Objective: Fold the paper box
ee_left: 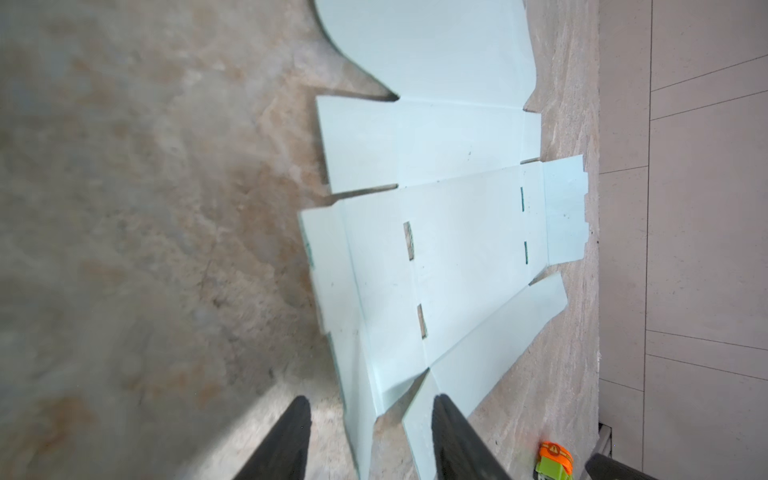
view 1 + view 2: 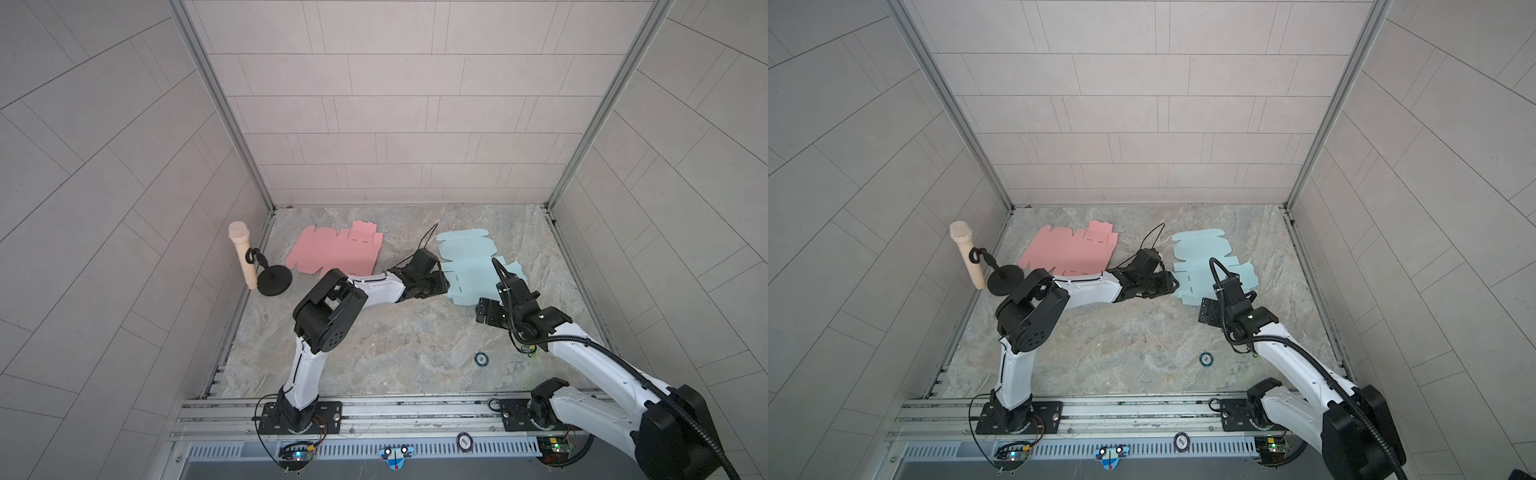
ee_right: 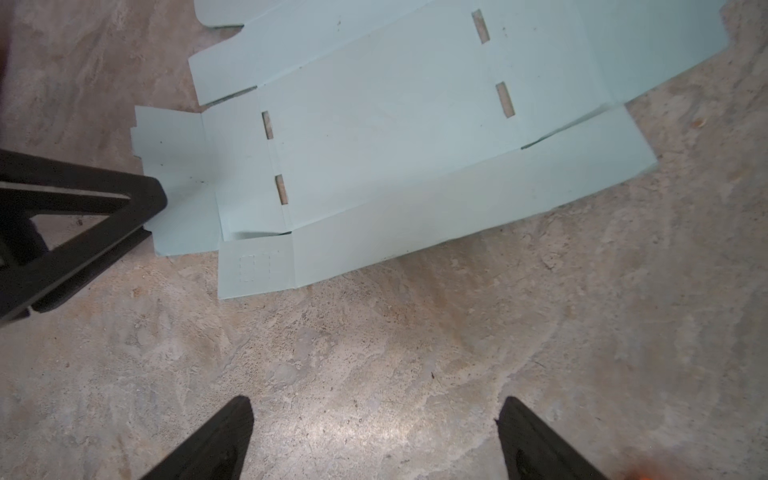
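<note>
Marble tabletop, left claw low, half-open astride blue paper box edge, right claw wide, hovering

In both top views the right arm covers the near right part of the light blue box blank, and the round badge on the marble tabletop is too small to read. In the left wrist view the blank runs off two edges and much of the marble tabletop is blurred
</note>
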Controlling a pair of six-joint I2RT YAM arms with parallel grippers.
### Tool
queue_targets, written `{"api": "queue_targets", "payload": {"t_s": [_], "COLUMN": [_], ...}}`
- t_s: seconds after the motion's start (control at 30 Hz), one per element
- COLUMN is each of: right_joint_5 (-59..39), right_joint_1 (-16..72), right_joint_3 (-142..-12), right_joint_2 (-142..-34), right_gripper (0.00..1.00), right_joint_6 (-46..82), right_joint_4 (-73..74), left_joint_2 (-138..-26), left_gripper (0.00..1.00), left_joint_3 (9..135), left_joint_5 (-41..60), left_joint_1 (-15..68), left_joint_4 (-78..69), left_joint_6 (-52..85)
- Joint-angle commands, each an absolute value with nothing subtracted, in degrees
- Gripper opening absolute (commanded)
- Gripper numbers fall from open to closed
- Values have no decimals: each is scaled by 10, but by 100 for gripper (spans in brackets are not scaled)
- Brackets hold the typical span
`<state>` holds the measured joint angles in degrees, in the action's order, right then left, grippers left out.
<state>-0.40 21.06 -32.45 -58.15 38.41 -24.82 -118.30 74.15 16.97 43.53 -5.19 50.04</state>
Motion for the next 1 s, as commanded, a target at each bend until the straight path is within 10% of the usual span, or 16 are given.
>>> {"api": "queue_targets", "payload": {"t_s": [0.0, 0.67, 0.97], "right_joint_5": [6, -4, -26], "right_joint_1": [210, 210, 210], "right_joint_3": [-328, -335, -340], "right_joint_2": [-570, -544, -542], "right_gripper": [94, 89, 87], "right_joint_6": [394, 403, 405], "right_joint_4": [-257, -269, -266], "left_joint_2": [-1204, -1193, -1045], "left_gripper": [44, 0, 0], "left_joint_3": [764, 727, 589], "left_joint_5": [174, 155, 104], "left_joint_1": [437, 431, 416], "left_joint_4": [-73, -107, -140], "left_joint_6": [520, 553, 577]}}
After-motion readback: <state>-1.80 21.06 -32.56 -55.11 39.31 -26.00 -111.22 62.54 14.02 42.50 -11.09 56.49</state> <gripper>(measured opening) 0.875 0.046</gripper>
